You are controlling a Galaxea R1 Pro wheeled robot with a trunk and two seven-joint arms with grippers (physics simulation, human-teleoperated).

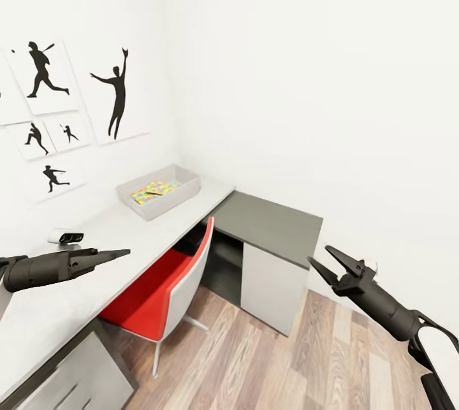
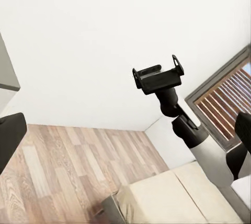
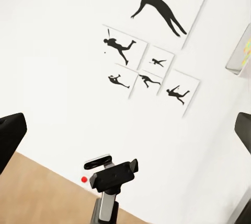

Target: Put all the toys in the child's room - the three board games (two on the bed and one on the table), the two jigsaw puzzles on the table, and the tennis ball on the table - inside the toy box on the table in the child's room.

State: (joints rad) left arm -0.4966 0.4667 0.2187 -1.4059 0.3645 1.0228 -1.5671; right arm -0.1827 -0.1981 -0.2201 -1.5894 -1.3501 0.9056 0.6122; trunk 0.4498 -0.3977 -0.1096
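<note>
The toy box point(image 1: 186, 175), a shallow grey tray, stands on the long white desk point(image 1: 57, 308) by the wall. A flat, many-coloured toy point(image 1: 153, 191) lies inside it. My left gripper point(image 1: 121, 254) hovers over the desk's near part, well short of the box, open and holding nothing; its fingers point(image 2: 10, 135) frame the left wrist view. My right gripper point(image 1: 328, 261) hangs open and empty over the wooden floor, right of the desk; its dark fingertips point(image 3: 10, 138) sit at the edges of the right wrist view. The other toys and the tennis ball are out of view.
A red and white chair point(image 1: 167, 282) is tucked under the desk. A grey-topped cabinet point(image 1: 274, 226) adjoins the desk in the corner. A small white and black camera is mounted on my left arm. A bed point(image 2: 167, 200) and a slatted window point(image 2: 225, 101) appear behind.
</note>
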